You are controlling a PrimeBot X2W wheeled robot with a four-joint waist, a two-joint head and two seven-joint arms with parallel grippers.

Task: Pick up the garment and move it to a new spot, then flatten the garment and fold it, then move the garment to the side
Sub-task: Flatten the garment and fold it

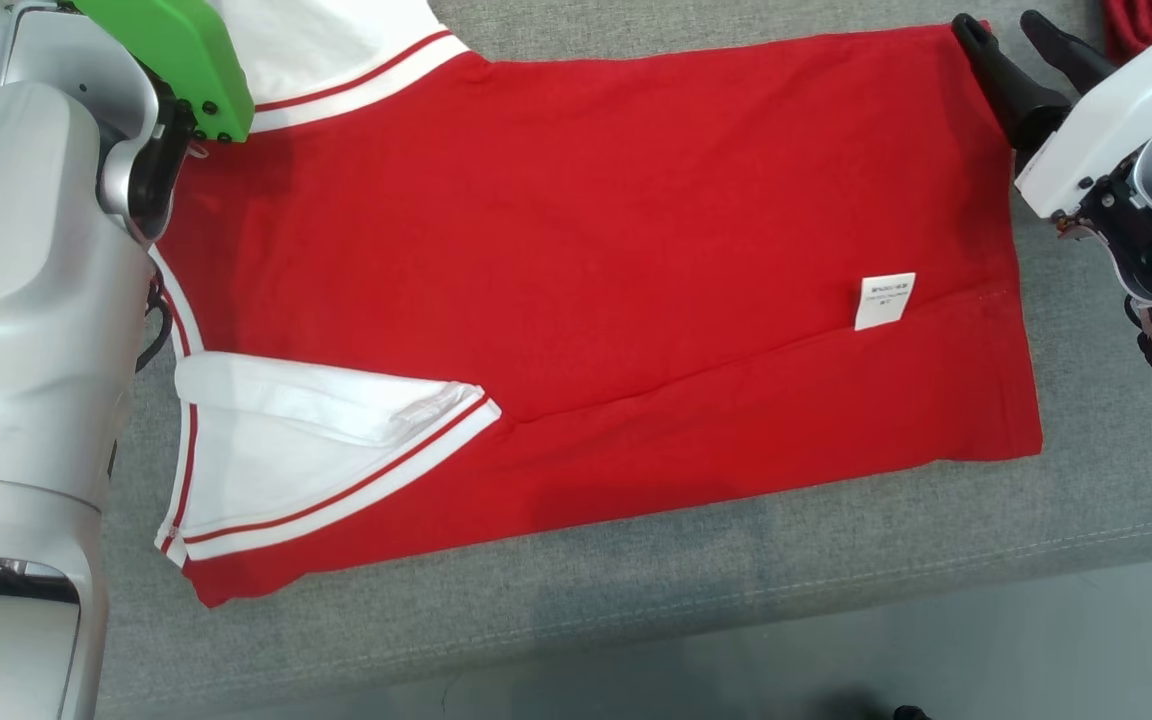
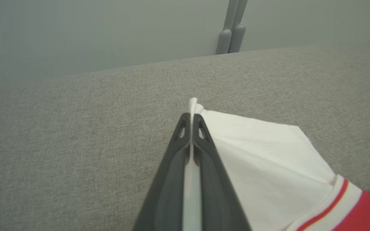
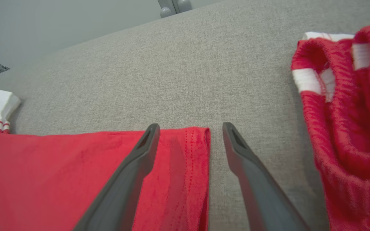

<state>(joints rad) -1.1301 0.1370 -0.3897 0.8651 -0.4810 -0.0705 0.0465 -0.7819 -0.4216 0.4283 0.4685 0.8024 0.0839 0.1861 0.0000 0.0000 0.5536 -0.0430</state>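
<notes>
Garment [image 1: 586, 250] lies flat on woven grey upholstery [image 1: 636, 580].

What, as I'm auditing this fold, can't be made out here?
- Head view: print on small white paper label, too small.
- Head view: far white sleeve of red cotton shirt, cut by top edge and green plastic cover.
- Right wrist view: red ribbed knit garment, cut by right edge.

The garment [image 1: 586, 230] is red, with white sleeves [image 1: 316, 450] that have thin red stripes. The tabletop [image 1: 636, 590] is grey. My right tool [image 3: 190, 126] is dark grey.
</notes>
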